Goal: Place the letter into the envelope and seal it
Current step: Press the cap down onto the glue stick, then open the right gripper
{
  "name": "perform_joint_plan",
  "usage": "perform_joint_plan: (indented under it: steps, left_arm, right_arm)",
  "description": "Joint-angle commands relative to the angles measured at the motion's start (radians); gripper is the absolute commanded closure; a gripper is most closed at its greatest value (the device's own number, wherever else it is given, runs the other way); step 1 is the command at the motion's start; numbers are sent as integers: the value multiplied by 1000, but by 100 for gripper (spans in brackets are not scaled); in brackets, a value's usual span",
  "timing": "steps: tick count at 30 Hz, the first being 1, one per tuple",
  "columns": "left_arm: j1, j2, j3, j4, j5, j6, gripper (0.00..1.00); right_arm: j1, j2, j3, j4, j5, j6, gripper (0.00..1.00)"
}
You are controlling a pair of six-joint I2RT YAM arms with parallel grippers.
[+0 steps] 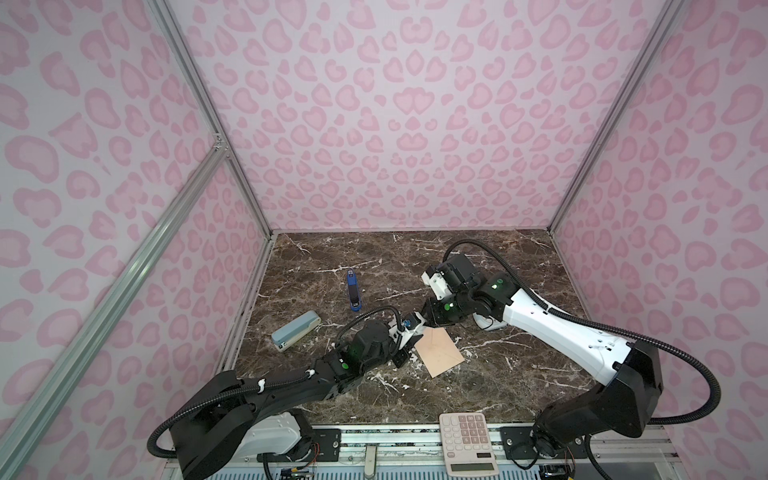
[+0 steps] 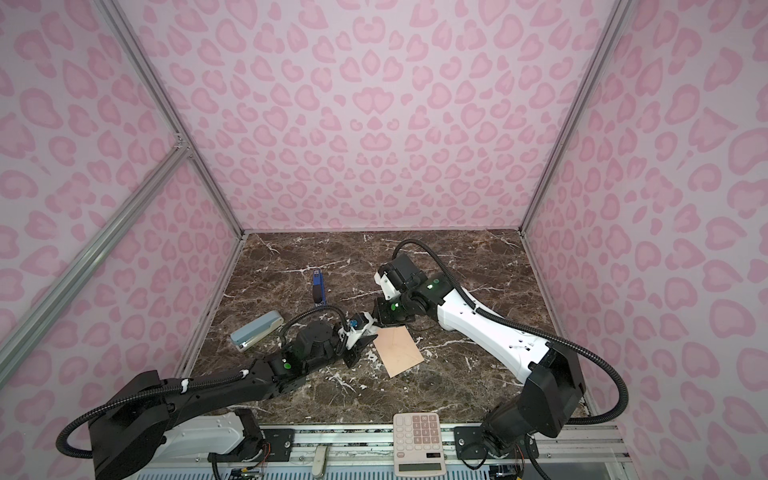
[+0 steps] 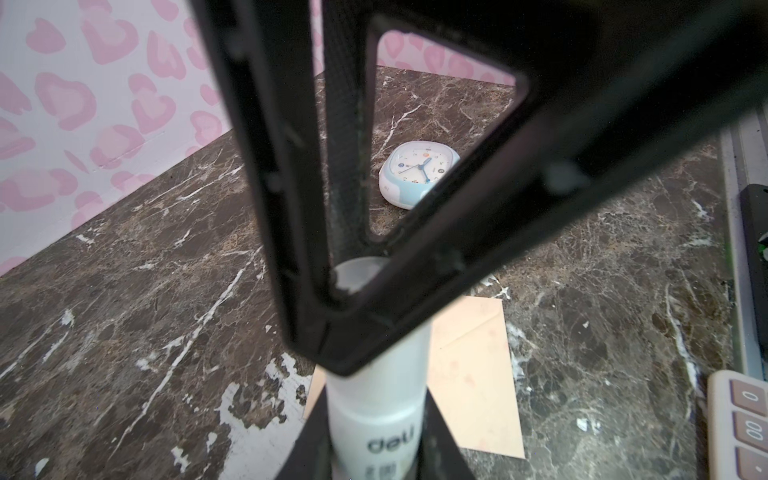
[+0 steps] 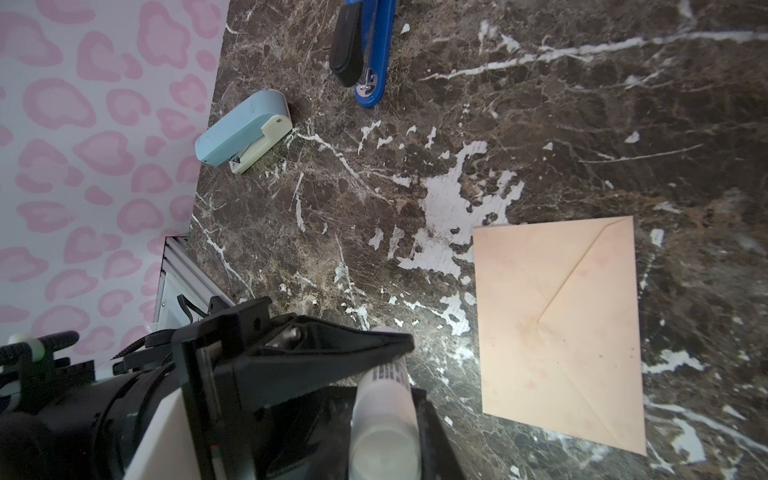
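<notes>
Pink heart-print walls close in a dark marbled bench point(image 1: 519, 374). The envelope point(image 4: 557, 324) lies flat near its middle, just beside both arms in both top views. Its pointed flap is folded down onto the body. The letter shows in no view, so it is probably already inside.

The two arms meet over the bench edge of the envelope, sharing a white glue stick point(image 3: 374, 399). The left tool point(image 3: 374, 419) pinches the labelled barrel. The right tool point(image 4: 382, 432) pinches the opposite, plain end, which looks like the cap. The stick hangs above the bench, not touching the paper.

The sealing step is in hand, and the cap is the matter now. Whether it is about to come off or go back on cannot be told from these views, since the flap's glue line is hidden.

If it is coming off, the next move calls for a straight pull along the stick's axis. The left grip has to hold firm, and the flap must then be lifted to reach the glue line. A calculator point(image 1: 469, 442) and two staplers lie well apart and play no part.
</notes>
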Motion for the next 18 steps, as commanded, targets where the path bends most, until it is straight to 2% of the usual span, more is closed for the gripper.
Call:
perform_joint_plan:
  steps: [1,10,18]
  left_arm:
    - [-7,-12,37,222,39,15,96]
    - [-7,-6,23,197,-1,53,96]
    - [-7,-13,29,159,-35,75,96]
  right_arm:
    - [8,15,-6,-12,-44,4,81]
    - [-19,13,61,-65,-6,-33,71]
    - [-72,12,199,-159,38,-76,63]
